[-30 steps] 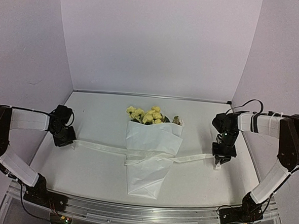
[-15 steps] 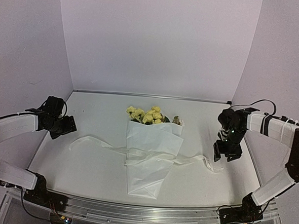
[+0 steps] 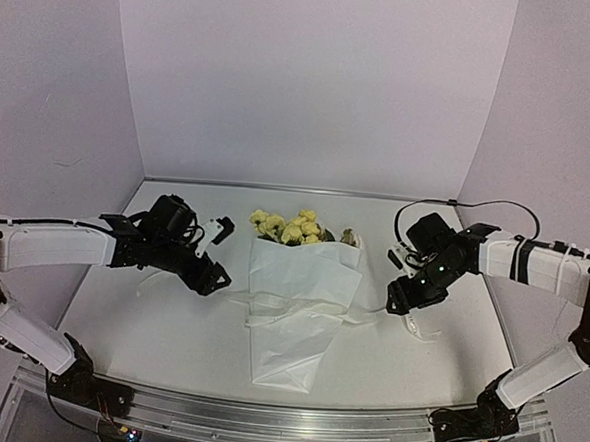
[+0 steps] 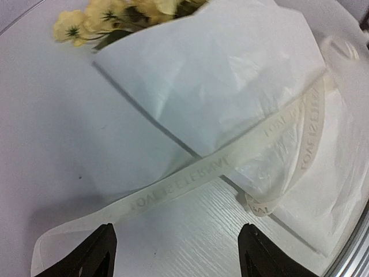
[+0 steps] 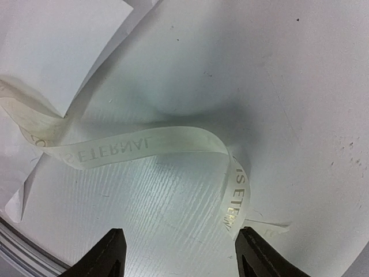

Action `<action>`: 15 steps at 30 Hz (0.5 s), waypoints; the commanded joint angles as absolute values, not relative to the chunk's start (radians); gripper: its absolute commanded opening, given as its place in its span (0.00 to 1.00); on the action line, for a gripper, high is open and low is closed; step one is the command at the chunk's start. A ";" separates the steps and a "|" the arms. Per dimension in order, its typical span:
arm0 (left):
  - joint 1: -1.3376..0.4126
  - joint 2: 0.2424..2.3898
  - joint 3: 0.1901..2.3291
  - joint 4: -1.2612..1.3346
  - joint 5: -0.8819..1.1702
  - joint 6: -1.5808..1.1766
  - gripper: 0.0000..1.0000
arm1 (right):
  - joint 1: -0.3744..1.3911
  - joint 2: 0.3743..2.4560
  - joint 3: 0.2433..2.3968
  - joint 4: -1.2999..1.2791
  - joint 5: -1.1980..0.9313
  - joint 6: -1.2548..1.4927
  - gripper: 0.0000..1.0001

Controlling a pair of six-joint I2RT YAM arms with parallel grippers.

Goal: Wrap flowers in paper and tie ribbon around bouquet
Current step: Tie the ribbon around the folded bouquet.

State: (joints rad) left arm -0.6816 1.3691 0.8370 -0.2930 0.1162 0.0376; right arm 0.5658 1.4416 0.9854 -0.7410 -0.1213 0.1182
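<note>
Midway across the white table (image 3: 148, 334), the white paper-cone bouquet (image 3: 293, 331) of pale yellow flowers (image 3: 290, 227) lies flat, a narrow cream printed ribbon (image 4: 190, 179) slack across its waist. The left jaws stand wide open and empty, the ribbon's left tail on the table just ahead of their tips; the right jaws gape likewise, holding nothing, the right tail curling just before them.
</note>
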 commanded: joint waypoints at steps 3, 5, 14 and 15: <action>-0.737 1.442 0.789 -0.088 0.246 0.462 0.75 | 0.601 1.382 0.915 -0.577 -0.168 0.077 0.69; -0.738 1.490 0.797 -0.075 0.259 0.513 0.75 | 0.610 1.370 0.901 -0.565 -0.166 0.067 0.70; -0.755 1.656 0.832 0.010 0.218 0.640 0.72 | 0.628 1.328 0.833 -0.481 -0.141 0.033 0.71; -0.755 1.667 0.835 0.033 0.212 0.649 0.71 | 0.629 1.330 0.833 -0.479 -0.143 0.031 0.72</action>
